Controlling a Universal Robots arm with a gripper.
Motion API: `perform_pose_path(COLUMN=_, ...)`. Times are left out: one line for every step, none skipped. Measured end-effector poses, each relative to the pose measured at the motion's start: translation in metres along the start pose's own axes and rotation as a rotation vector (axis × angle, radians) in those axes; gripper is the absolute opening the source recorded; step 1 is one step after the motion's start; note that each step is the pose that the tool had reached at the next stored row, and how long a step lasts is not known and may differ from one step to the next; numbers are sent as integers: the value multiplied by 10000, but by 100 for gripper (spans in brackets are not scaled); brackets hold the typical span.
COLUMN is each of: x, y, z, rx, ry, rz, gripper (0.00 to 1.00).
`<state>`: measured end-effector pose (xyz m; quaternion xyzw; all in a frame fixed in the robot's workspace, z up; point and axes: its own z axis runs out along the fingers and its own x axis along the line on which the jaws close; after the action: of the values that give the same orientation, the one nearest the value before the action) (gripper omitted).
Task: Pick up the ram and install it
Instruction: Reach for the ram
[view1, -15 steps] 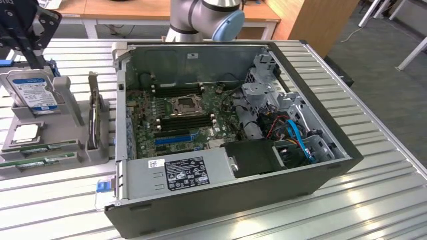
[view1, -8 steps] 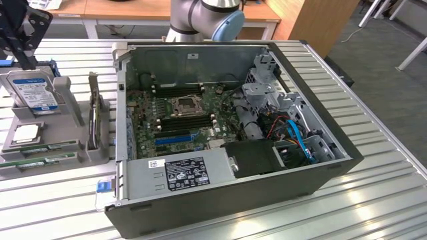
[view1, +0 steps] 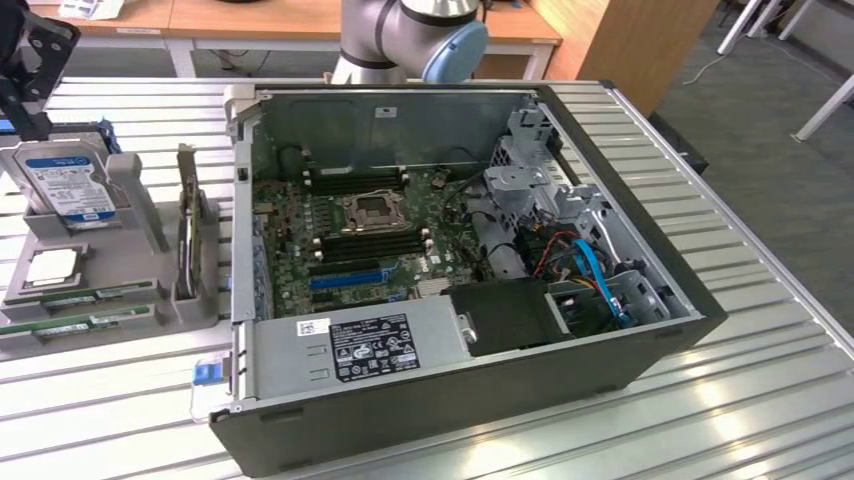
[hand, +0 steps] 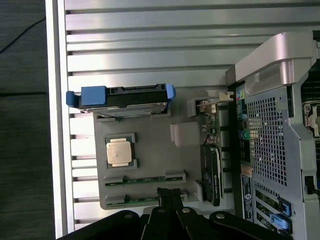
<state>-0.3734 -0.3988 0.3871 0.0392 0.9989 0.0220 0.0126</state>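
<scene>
- My gripper hangs above the grey tray with its fingers pressed together, pinching nothing.
- Two ram sticks lie flat, side by side, at the end of the tray away from the hard drive, past the processor chip. One is the inner ram stick; the other is the edge ram stick, along the tray's rim.
- In the wrist view my fingertips sit over the edge ram stick, but I cannot tell how high above it.
- The tray seems moulded to seat each part in its own recess, probably so each sits in a known spot, ready for a grab from above.
- The computer case lies on its side on the slatted table with its panel off, so the motherboard faces up and is open to reach.
- Hard to make out: my fingers cover part of the edge ram stick, and the motherboard's memory slots are too small to tell filled from empty. The arm is cut off at the exterior view's top.
</scene>
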Motion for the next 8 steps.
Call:
perform_pose_path(x=18, y=-2, z=0, rx=0, ry=0, rz=0, gripper=10)
perform_pose_path(x=37, y=-3, z=1, rx=-1, ry=0, rz=0, gripper=10)
perform_pose_path(x=54, y=-4, z=1, rx=0, ry=0, rz=1, gripper=10)
perform_pose_path(x=68, y=-5, z=1, rx=-1, ry=0, rz=2, gripper=10)
perform_pose_path(x=77, y=-6, z=1, rx=0, ry=-1, rz=2, gripper=10)
perform_pose_path(x=83, y=-7, z=0, rx=0, ry=0, rz=2, gripper=10)
perform_pose_path(x=84, y=-7, z=0, rx=-1, ry=0, rz=1, gripper=10)
perform_pose_path(x=84, y=-7, z=1, rx=-1, ry=-1, rz=0, gripper=10)
